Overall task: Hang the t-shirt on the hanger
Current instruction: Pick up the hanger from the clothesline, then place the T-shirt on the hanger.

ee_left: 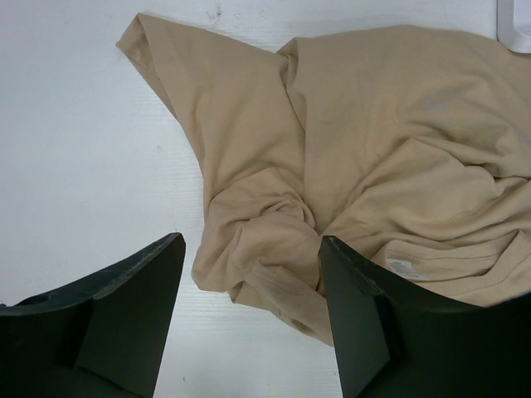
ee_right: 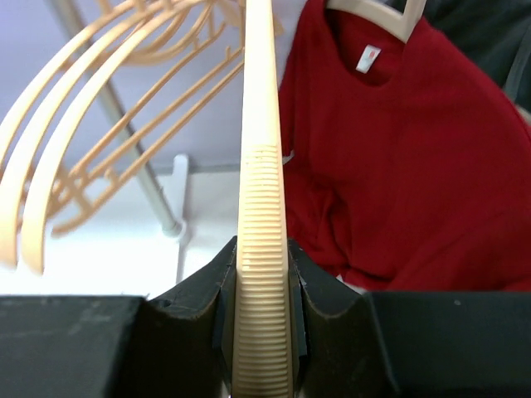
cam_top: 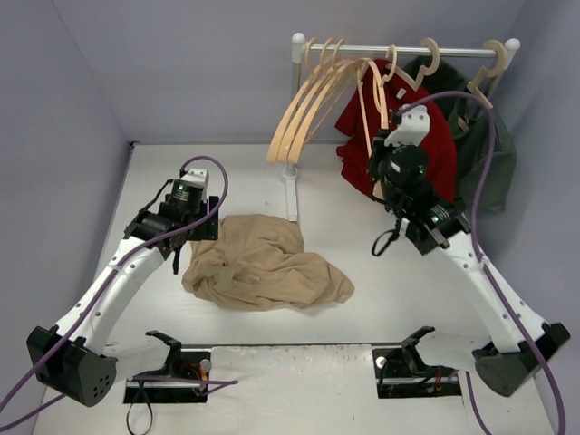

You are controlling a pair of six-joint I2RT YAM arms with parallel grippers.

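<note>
The tan t-shirt (cam_top: 263, 263) lies crumpled on the white table; it also fills the left wrist view (ee_left: 373, 149). My left gripper (cam_top: 195, 237) is open well above the shirt's left edge without touching it. My right gripper (cam_top: 381, 172) is up at the rack, shut on the ribbed arm of a pale wooden hanger (ee_right: 264, 207); that hanger (cam_top: 373, 95) is already off the rail.
A metal rack (cam_top: 408, 50) at the back holds several spare wooden hangers (cam_top: 308, 104), a dark red t-shirt (cam_top: 435, 136) and a dark green garment (cam_top: 485, 136). Its post and foot (cam_top: 292, 181) stand just behind the tan shirt.
</note>
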